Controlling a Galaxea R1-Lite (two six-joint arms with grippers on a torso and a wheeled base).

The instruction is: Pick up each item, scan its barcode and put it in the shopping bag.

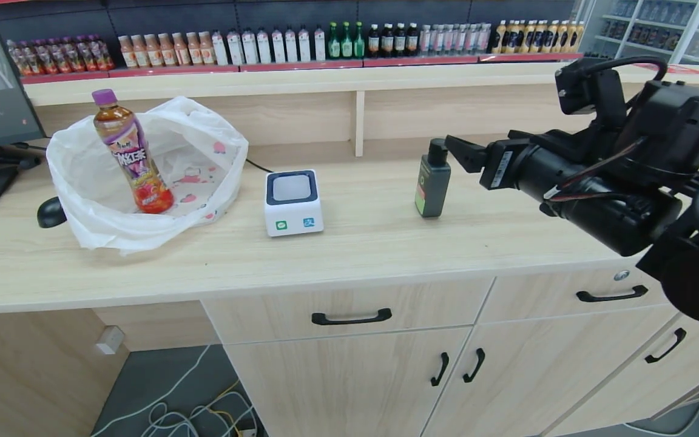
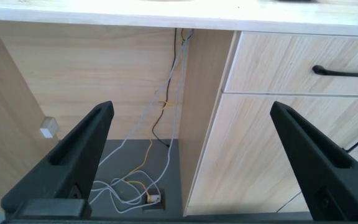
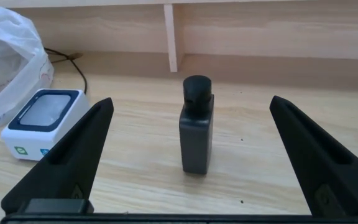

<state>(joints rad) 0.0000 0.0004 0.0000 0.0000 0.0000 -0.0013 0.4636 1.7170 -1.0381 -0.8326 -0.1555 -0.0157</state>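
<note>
In the head view the dark bottle (image 1: 432, 182) stands right of the scanner (image 1: 293, 202) with the right hand (image 1: 460, 152) beside it; in the left wrist view the left hand (image 2: 191, 112) gapes empty, parked above tabletop (image 2: 166, 9) height; in the right wrist view the fingers (image 3: 73, 162) are spread wide, framing the untouched bottle, likely for grasping.

Shop: checkout counter (image 1: 349, 243) w/ scanner (image 1: 293, 202), drink shelves (image 1: 301, 45) behind.

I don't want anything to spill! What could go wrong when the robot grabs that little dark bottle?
1. The dark bottle is tall, narrow and stands alone. If one finger of the open right pincer bumps it first, it might tip over.
2. The tea bottle leans inside the floppy shopping bag. Dropping another item in could knock it down.
</note>
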